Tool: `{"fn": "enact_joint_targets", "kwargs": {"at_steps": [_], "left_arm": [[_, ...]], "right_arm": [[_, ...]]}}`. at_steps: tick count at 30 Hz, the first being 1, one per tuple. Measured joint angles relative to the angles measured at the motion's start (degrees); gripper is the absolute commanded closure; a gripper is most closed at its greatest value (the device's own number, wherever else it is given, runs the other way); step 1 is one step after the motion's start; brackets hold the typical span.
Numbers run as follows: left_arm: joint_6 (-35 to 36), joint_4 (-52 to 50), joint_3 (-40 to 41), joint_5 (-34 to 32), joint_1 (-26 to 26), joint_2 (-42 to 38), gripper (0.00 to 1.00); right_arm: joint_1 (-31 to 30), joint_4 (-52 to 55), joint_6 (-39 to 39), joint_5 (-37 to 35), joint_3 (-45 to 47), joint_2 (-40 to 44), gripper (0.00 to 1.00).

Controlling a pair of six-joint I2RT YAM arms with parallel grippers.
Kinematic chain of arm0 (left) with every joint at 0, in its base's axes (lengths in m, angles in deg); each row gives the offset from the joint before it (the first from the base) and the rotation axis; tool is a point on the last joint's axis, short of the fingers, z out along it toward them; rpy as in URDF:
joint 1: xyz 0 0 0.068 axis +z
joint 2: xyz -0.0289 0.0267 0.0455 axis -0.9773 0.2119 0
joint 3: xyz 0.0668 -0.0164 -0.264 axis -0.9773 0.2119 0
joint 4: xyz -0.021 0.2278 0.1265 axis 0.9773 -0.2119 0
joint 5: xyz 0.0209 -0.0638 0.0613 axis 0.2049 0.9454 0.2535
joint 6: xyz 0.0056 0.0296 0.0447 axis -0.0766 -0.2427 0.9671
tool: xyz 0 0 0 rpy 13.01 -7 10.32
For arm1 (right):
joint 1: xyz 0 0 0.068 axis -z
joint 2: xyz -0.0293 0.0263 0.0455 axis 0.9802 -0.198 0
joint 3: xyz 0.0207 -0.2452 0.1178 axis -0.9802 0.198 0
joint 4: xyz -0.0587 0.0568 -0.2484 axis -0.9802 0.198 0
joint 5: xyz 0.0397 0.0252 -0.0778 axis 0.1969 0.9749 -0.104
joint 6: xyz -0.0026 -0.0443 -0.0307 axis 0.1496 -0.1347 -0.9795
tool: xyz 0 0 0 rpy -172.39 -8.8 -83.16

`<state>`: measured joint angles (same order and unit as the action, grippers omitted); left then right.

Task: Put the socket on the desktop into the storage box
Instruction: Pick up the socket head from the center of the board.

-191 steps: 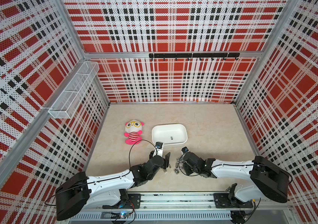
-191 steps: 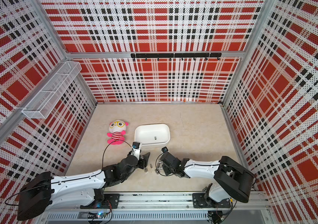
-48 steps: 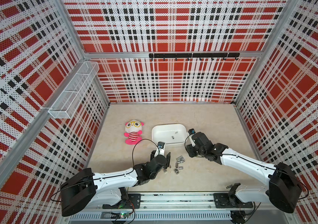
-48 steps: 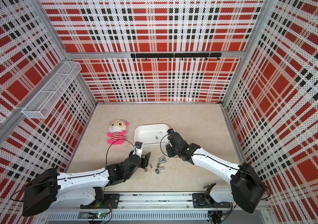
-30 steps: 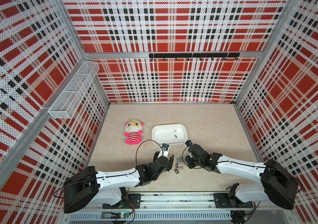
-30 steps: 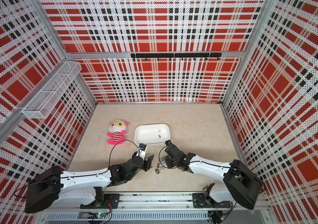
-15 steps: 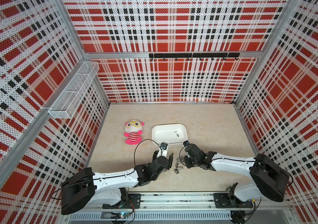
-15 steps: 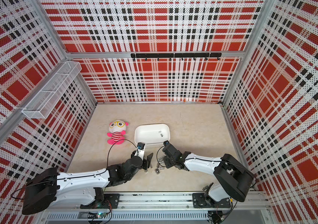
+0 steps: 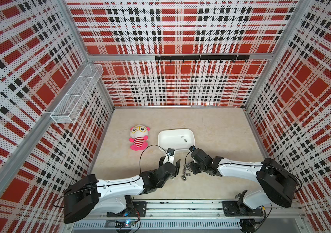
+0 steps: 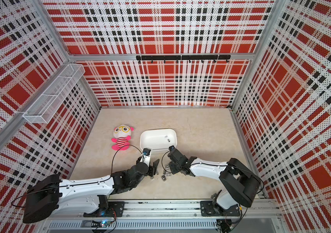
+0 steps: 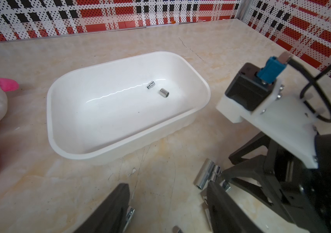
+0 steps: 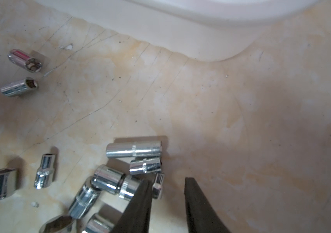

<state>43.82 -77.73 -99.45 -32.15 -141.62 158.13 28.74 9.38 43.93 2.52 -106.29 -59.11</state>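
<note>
Several chrome sockets (image 9: 186,171) (image 10: 166,169) lie in a loose cluster on the beige desktop (image 9: 221,129), in front of the white storage box (image 9: 161,141) (image 11: 55,125). Two sockets (image 11: 164,93) lie inside the box. My right gripper (image 9: 190,169) (image 12: 167,187) is low at the cluster's edge and open by a narrow gap. A small socket (image 12: 157,185) lies just inside one finger, and the other finger stands clear of it. My left gripper (image 9: 170,164) (image 11: 168,193) is held open well above the cluster, and a long socket (image 11: 207,175) lies below one fingertip.
A pink and white plush doll (image 9: 138,137) lies left of the box. A white wire basket (image 9: 75,96) hangs on the left wall and a black hook rail (image 9: 201,58) on the back wall. The box wall (image 12: 180,30) stands just beyond the cluster.
My right gripper has come back from the box's edge and dropped to the socket cluster, its jaws a little narrower. The left arm has barely shifted.
</note>
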Motion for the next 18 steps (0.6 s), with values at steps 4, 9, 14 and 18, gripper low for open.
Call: {"fn": "enact_joint_targets", "kwargs": {"at_steps": [4, 9, 14, 18], "left_arm": [[0.0, 0.0, 0.0, 0.0, 0.0, 0.0, 0.33], [0.0, 0.0, 0.0, -0.1, -0.2, 0.0, 0.33], [0.0, 0.0, 0.0, -0.3, -0.3, 0.0, 0.33], [0.0, 0.0, 0.0, -0.4, -0.3, 0.0, 0.33]], "right_arm": [[0.0, 0.0, 0.0, 0.0, 0.0, -0.2, 0.66], [-0.1, 0.0, 0.0, 0.0, -0.7, -1.7, 0.67], [-0.5, 0.1, 0.0, -0.1, -0.8, -2.1, 0.67], [-0.7, 0.2, 0.0, -0.2, -0.8, -2.3, 0.67]]}}
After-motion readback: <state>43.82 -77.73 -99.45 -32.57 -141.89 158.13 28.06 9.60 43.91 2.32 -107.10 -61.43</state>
